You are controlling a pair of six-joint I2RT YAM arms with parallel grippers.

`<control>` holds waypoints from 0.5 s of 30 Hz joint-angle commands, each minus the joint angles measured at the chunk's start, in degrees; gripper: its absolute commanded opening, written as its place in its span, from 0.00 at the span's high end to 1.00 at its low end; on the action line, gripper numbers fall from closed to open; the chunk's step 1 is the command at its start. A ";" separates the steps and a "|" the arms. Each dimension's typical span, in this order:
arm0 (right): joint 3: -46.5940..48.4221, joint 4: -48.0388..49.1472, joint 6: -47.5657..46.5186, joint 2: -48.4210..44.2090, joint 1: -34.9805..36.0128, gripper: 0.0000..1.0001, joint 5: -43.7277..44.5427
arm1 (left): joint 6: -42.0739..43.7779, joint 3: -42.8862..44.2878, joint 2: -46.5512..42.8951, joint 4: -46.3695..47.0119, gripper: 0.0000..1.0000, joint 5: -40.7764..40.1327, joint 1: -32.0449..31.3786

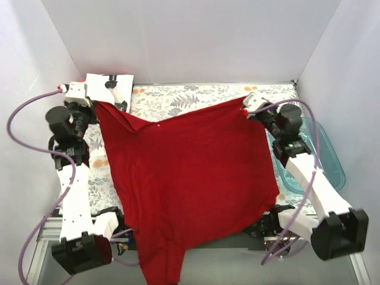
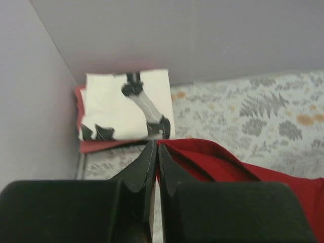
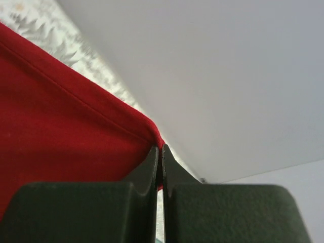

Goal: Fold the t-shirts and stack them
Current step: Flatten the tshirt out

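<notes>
The large dark red t-shirt is stretched between both arms over the table and hangs past the near edge. My left gripper is shut on its far left corner. My right gripper is shut on its far right corner. The folded white t-shirt with black print lies at the far left corner, seen in the left wrist view on top of a folded reddish-pink t-shirt.
A translucent teal plastic tub stands at the right, beside the right arm. The grey floral table cloth shows at the back. White walls close in on the back and both sides.
</notes>
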 commanded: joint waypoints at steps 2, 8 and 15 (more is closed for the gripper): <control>-2.79 13.48 -4.31 10.06 -0.24 0.99 -3.36 | 0.99 -7.82 7.04 9.93 1.00 1.31 -1.39; 3.26 15.94 -4.75 27.47 -0.42 0.99 -0.46 | 2.14 -4.51 26.47 14.96 1.00 -1.43 -4.30; 9.76 16.21 -5.28 37.95 -0.77 0.99 -0.55 | 3.46 6.38 42.82 18.74 1.00 -8.45 -7.90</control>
